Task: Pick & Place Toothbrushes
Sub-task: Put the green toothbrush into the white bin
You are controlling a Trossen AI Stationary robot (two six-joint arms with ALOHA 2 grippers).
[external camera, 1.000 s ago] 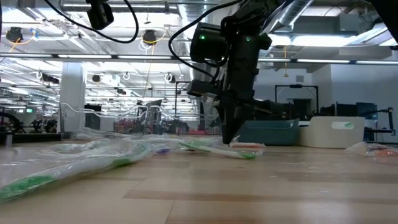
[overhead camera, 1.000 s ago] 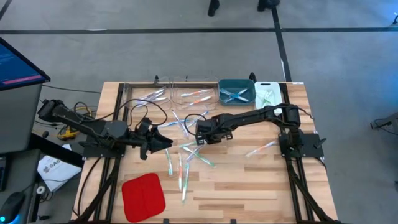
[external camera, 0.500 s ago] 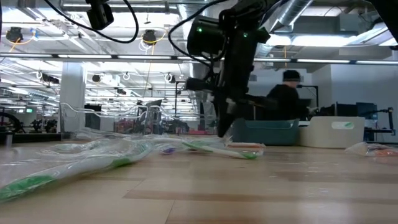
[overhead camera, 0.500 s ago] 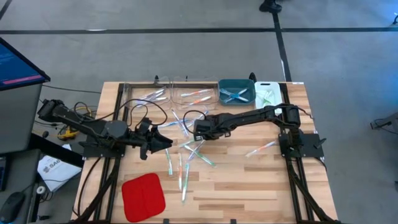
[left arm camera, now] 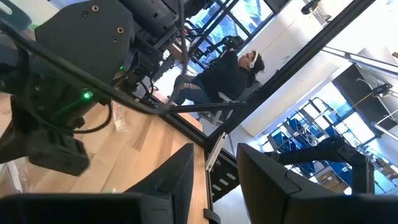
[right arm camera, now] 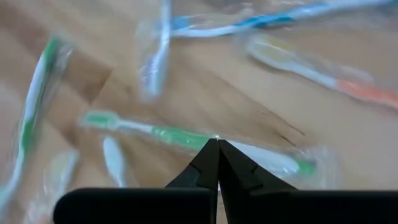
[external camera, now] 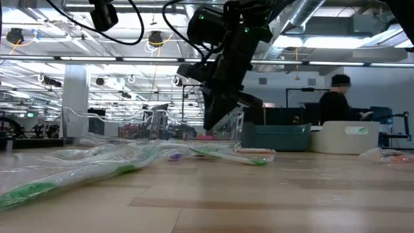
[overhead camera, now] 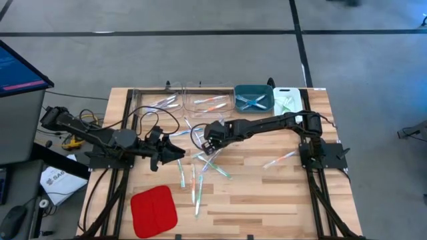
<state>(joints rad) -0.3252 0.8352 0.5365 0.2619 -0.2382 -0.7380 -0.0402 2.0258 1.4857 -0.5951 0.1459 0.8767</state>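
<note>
Several toothbrushes (overhead camera: 200, 170) in clear wrappers lie loose on the wooden table's middle, and one (overhead camera: 280, 160) lies apart at the right. My right gripper (overhead camera: 207, 143) hangs over the heap's far side, pointing steeply down, shut on nothing above a green toothbrush (right arm camera: 168, 134). In the low view, my right gripper (external camera: 210, 124) is above the tabletop. My left gripper (overhead camera: 179, 152) waits level at the left of the heap; its fingers (left arm camera: 180, 171) are open with nothing between them. My right gripper holds nothing between its two fingertips. The fingers come from above, slanting, and are above the brush. In the low view the wrapper (external camera: 231, 123) lies below the fingers, on the table.
Along the far edge stand two clear bins (overhead camera: 157, 101) (overhead camera: 208, 101), a teal bin (overhead camera: 253, 98) and a white bin (overhead camera: 287, 100), each holding toothbrushes. A flat red pad (overhead camera: 153, 208) lies near the front left. A person shows in the room behind the table.
My right gripper has risen and gone a little toward the table's left edge, rolling and tipping as it went, still shut. The green toothbrush still lies on the table. The left arm has kept still.
</note>
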